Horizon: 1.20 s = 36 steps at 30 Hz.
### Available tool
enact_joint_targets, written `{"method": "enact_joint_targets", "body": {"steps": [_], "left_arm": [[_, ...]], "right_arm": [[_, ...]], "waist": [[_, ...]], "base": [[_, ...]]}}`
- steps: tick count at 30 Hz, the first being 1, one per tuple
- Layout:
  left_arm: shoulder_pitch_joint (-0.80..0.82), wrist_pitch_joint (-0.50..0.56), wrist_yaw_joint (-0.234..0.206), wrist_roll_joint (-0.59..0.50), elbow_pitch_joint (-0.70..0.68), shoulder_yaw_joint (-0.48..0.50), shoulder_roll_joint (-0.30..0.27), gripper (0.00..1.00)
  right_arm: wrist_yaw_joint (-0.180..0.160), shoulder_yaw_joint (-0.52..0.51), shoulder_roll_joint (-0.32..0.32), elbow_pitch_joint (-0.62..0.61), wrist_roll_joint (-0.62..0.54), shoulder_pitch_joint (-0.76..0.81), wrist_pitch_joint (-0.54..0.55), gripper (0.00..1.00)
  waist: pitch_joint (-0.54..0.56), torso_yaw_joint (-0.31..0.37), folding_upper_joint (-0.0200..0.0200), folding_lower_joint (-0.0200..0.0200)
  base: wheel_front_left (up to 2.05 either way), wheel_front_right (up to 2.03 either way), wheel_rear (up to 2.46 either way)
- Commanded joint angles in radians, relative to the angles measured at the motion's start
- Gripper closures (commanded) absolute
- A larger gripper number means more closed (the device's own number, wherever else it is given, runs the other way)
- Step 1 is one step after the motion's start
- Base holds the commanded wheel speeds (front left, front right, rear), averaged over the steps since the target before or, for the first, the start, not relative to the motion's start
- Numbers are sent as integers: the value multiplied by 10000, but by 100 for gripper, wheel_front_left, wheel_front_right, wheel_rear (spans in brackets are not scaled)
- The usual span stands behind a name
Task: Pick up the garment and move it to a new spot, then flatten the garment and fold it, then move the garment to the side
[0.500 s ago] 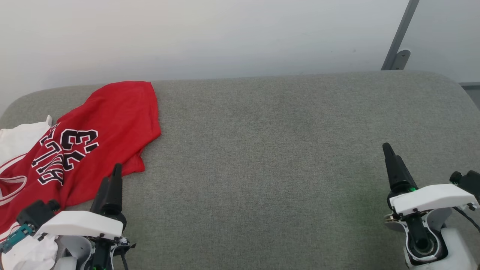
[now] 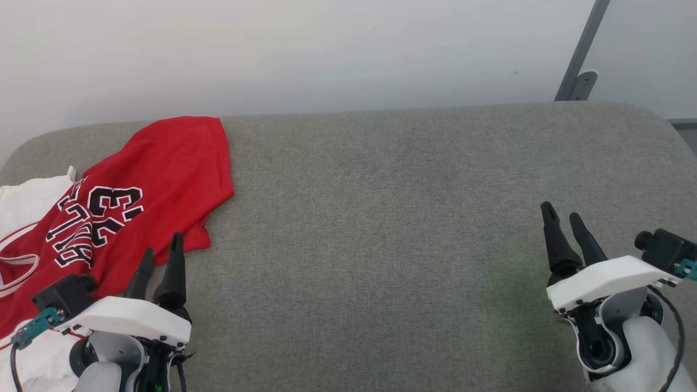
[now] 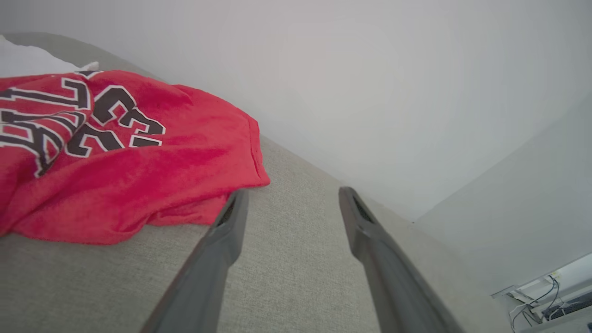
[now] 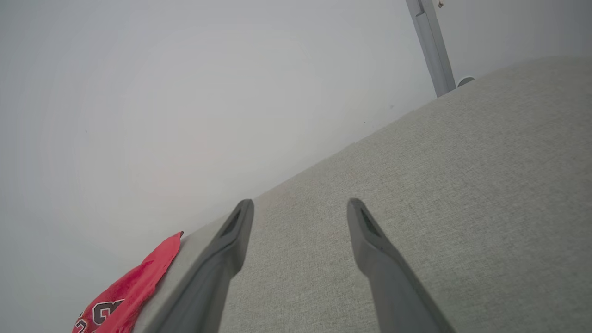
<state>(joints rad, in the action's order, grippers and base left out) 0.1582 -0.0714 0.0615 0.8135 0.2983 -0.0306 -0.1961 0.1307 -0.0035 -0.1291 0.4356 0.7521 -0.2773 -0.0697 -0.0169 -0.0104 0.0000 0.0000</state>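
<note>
1. Lying crumpled at the far left of the grey fabric-covered desk (image 2: 381, 218), the garment (image 2: 163, 163) is a red shirt with black, white-outlined lettering (image 2: 98, 218) that reads upside down in the head view.
2. A white sleeve (image 2: 27, 201) of it shows at the left edge of the head view, and more white cloth lies near the lower left corner.
3. The red hem reaches the far edge of the desk, close to the pale wall (image 2: 326, 54).
4. The left gripper (image 2: 162, 243) is at the lower left, with its two dark fingers spread apart and nothing between them.
5. In the head view its fingertips are in front of the near edge of the red cloth.
6. In the left wrist view the left gripper (image 3: 293, 190) points past the garment (image 3: 175, 171); one finger tip is just beside the hem, but I cannot tell if it touches.
7. The right gripper (image 2: 560, 211) is at the lower right, well apart from the garment, with its fingers also spread and empty.
8. In the right wrist view the right gripper (image 4: 300, 201) is above bare grey fabric, and a corner of the garment (image 4: 134, 282) shows far at the lower left.
9. A grey metal post (image 2: 580, 60) stands behind the desk at the upper right.
</note>
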Motion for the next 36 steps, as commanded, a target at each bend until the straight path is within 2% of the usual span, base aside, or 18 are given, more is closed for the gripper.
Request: {"method": "enact_joint_targets", "body": {"steps": [1,24,36], "left_arm": [[268,-124,-61,-395,-83,-52,-166,0],[75,-772,-144,-2793,215,-409,-391,0],[203,-1074,119,-3780,510,-240,-278,0]], "right_arm": [[0,100,-84,-18,-442,-299,-137,0],[0,366,-261,614,-2926,-572,-787,0],[0,292,-215,790,-3761,-656,-1093,0]], "waist": [[2,1,0,0],[73,-41,0,0],[10,-76,0,0]], "base": [[0,0,0],[0,0,0],[0,0,0]]}}
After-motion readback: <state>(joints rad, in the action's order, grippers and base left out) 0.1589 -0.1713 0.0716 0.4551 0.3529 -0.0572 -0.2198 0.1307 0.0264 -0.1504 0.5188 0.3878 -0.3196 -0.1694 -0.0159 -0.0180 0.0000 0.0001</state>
